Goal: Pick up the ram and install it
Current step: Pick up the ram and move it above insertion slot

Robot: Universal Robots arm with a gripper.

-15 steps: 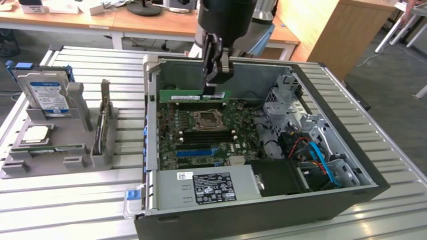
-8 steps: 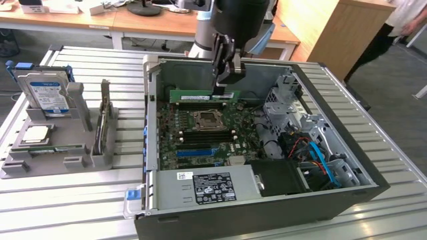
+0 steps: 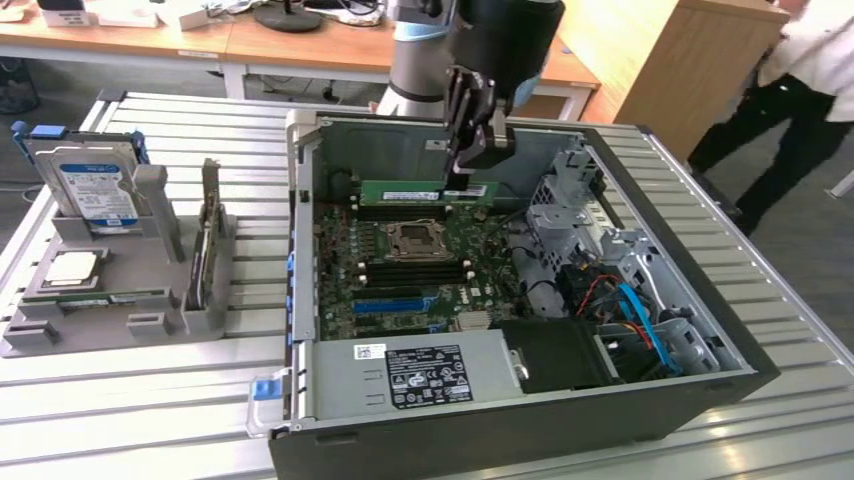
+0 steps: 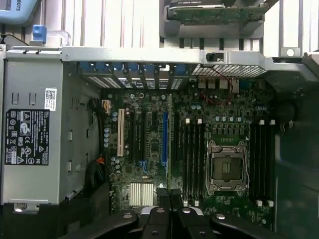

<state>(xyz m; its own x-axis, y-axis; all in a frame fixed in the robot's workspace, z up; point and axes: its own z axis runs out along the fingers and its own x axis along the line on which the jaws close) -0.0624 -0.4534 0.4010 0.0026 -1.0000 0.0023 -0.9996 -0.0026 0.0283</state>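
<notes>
1. Slatted metal table (image 3: 160,400) carries everything in the exterior view: the open dark computer case (image 3: 534,440) lies on its side, with a grey parts fixture (image 3: 94,330) at its 9 o'clock and a person (image 3: 787,90) standing at its 1 o'clock.
2. The exterior view takes in the arm coming down from 12 o'clock into the case. The wrist view looks straight down on the board, giving the silver power supply (image 4: 30,139), a long blue slot (image 4: 164,137) and a white slot (image 4: 120,132) in plain outline.
3. The motherboard (image 3: 400,270) fills the case floor, with the CPU socket (image 3: 416,238) near its middle. Seen from the wrist, the socket (image 4: 227,167) is flanked by rows of black memory slots (image 4: 192,159).
4. The ram (image 3: 407,188) hangs above the board at 12 o'clock from the socket, near the far case wall. Its long axis runs 9 to 3 o'clock in the exterior view, and it stands on edge.
5. It is a thin, narrow green stick with white labels on its face.
6. The gripper (image 3: 467,180) pinches the ram's top edge toward its 3 o'clock end, and its fingertips (image 4: 163,195) stand pressed close together in the wrist view.
</notes>
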